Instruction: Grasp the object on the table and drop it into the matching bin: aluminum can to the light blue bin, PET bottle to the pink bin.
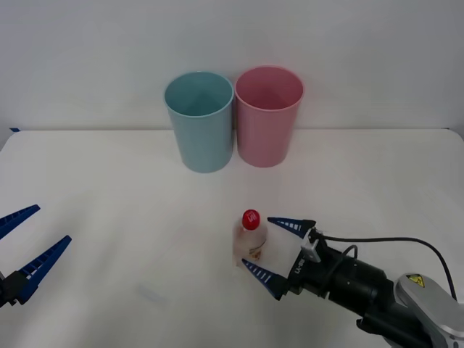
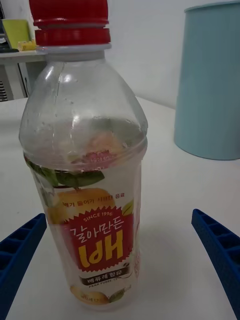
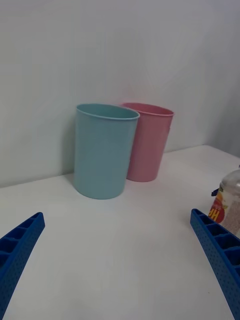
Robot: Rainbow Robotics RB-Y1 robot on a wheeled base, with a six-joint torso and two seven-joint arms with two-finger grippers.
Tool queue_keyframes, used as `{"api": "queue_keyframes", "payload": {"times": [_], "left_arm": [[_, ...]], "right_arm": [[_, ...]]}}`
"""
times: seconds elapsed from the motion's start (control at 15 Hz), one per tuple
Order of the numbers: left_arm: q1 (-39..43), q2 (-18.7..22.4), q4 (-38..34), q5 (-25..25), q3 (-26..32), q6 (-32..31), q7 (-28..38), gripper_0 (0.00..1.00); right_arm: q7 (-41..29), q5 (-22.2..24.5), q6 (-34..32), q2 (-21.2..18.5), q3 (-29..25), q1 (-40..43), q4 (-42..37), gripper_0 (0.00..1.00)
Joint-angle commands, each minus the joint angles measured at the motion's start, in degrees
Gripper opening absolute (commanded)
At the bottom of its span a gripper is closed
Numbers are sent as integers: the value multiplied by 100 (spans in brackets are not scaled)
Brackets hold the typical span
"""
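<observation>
The right gripper [image 1: 278,247] is held wide open, its blue fingers [image 2: 217,250] set apart on either side of the upright PET bottle [image 1: 251,239] without touching it. The bottle stands on the table [image 1: 130,217], well short of the pink bin [image 1: 268,116] and the light blue bin [image 1: 199,119], which are placed side by side near the far edge. Bare tabletop is left between bottle and bins. The left gripper [image 1: 25,246] is parked, spread open and holding nothing, near the table's left edge.
</observation>
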Motion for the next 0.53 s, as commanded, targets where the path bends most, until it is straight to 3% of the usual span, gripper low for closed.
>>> {"api": "queue_keyframes", "payload": {"times": [0.07, 0.53], "left_arm": [[0, 0, 0, 0, 0, 0, 0, 100], [0, 0, 0, 0, 0, 0, 0, 100]], "right_arm": [[91, 2, 22, 151, 121, -253, 334, 100], [266, -6, 66, 362, 209, -561, 685, 100]]}}
